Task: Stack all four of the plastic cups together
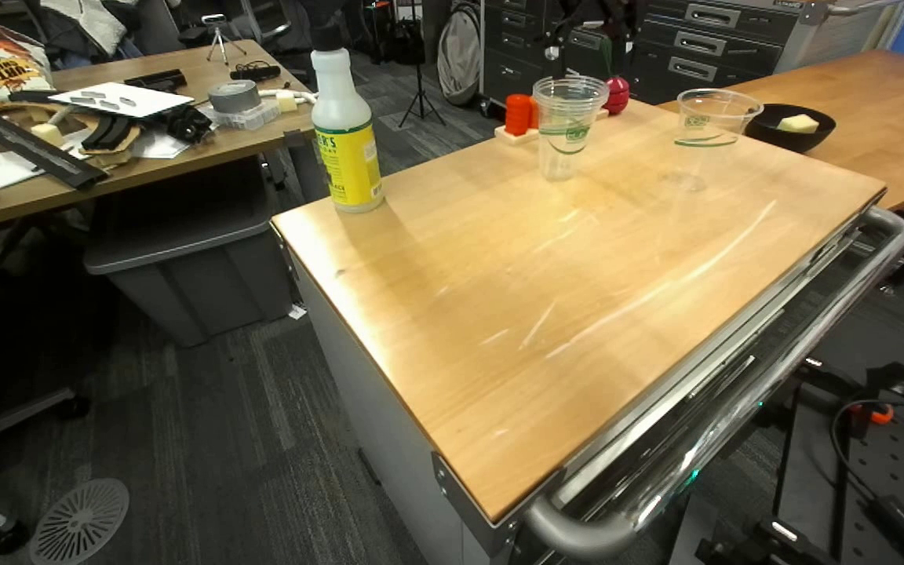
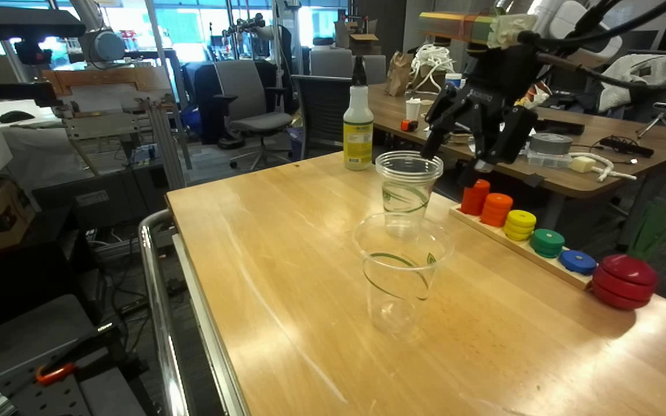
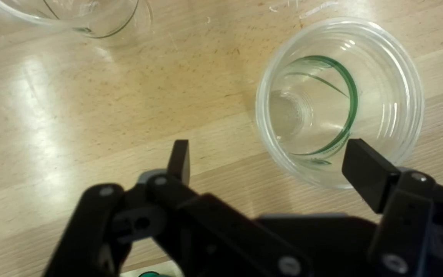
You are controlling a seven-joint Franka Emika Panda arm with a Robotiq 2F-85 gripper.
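Claw [image 3: 270, 159] spread, holding nothing | nested cups [image 2: 407, 195] near it, lone cup [image 2: 400, 273] farther off | I judge one nesting left; next, I'd fetch the lone cup.

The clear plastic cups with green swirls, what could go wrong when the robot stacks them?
The black two-fingered gripper might bump the nested stack of clear plastic cups: in the wrist view one fingertip overlaps its rim, though I can't tell if they touch. The single clear plastic cup stands apart, so joining them off-centre could tip one over.
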